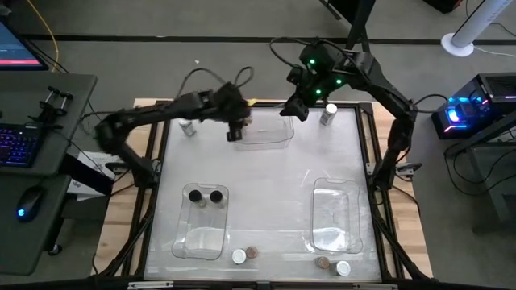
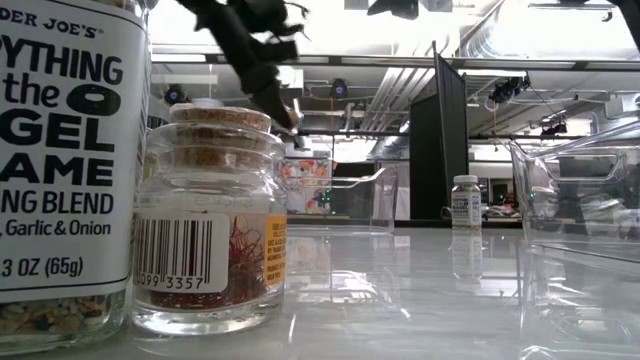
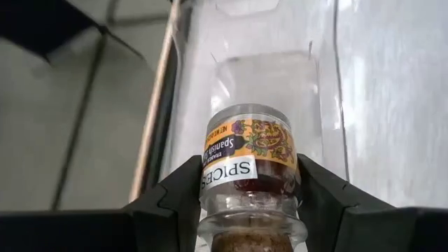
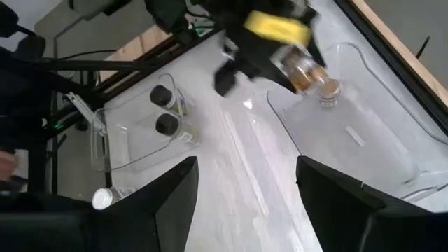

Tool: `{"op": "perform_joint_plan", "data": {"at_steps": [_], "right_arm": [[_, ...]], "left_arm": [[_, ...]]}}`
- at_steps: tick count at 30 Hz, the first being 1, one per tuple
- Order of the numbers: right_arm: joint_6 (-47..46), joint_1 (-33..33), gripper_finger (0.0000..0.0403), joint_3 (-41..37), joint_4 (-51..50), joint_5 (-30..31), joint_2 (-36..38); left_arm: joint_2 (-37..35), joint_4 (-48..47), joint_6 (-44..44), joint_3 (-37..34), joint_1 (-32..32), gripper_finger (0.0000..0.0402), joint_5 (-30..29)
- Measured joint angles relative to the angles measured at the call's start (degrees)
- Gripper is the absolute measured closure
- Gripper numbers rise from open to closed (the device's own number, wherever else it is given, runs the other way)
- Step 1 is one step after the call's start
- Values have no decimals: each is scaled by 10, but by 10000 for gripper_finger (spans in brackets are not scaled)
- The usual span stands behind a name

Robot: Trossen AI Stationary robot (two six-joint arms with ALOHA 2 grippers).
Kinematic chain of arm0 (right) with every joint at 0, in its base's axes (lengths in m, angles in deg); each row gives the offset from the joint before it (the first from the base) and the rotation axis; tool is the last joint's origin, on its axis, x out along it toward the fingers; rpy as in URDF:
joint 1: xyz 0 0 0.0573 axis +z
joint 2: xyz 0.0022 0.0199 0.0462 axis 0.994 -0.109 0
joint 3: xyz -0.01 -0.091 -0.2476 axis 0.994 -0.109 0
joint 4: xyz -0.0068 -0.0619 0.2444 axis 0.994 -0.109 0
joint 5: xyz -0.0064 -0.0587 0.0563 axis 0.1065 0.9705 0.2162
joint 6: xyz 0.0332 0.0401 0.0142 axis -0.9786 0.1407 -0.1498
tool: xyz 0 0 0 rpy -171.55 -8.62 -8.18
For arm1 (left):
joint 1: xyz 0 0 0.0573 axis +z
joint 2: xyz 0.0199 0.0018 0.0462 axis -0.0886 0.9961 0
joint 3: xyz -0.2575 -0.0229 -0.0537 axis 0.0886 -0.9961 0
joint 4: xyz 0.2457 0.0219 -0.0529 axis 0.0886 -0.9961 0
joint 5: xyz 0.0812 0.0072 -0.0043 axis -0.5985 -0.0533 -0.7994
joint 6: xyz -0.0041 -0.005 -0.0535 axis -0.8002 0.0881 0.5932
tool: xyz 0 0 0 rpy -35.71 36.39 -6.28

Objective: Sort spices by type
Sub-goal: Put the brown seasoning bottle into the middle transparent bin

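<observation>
Partly hidden — left gripper (image 3: 250, 210) grips cork-topped jar (image 3: 250, 164).

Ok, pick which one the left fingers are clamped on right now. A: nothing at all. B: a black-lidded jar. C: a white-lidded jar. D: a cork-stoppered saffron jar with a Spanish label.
D: the left wrist view shows the left gripper shut on the cork-stoppered saffron jar, one dark finger on each side of the glass, above the clear bin at the table's far edge.
</observation>
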Motion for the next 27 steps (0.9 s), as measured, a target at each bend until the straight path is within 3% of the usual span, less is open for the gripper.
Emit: {"op": "perform_joint_plan", "data": {"at_steps": [8,13,21,27], "right_arm": [[-10,1,166,-1,-2,15,-4],[-11,4,166,-1,-2,20,-5],[-12,22,166,-1,0,25,-5],[-10,43,166,-1,1,63,-5]], "left_arm": [[220,-225,37,249,19,244,-3],[322,-285,52,349,23,244,-5],[402,-313,52,377,23,243,-57],[419,-321,49,377,23,243,-97]]}}
